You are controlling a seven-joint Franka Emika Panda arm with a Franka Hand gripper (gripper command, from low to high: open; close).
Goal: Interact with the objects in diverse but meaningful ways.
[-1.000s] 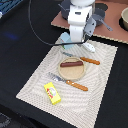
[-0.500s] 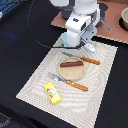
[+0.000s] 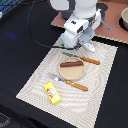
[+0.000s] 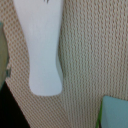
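The arm (image 3: 77, 22) is now sitting lower over the far edge of the mat (image 3: 35, 82) than half a second ago, its head dipping toward the 12 o'clock side above the plate (image 3: 72, 70). I'm reading that as a reach starting toward something at that edge, probably the pale blue box (image 4: 116, 114) that is just showing in a corner of the wrist view.

The gripper (image 3: 75, 46) is hanging just above the mat; a white object on the mat is filling much of the wrist view, so I cannot tell whether the fingers are spread or pressed together.

Counting on the surface (image 3: 20, 40): 1 sausage (image 3: 71, 63) lying on the plate, 1 yellow packet (image 3: 52, 93) at 7 o'clock from it, 1 fork (image 3: 70, 82) at 6 o'clock, 1 knife (image 3: 90, 60) at 2 o'clock, 1 plate, 1 mat.
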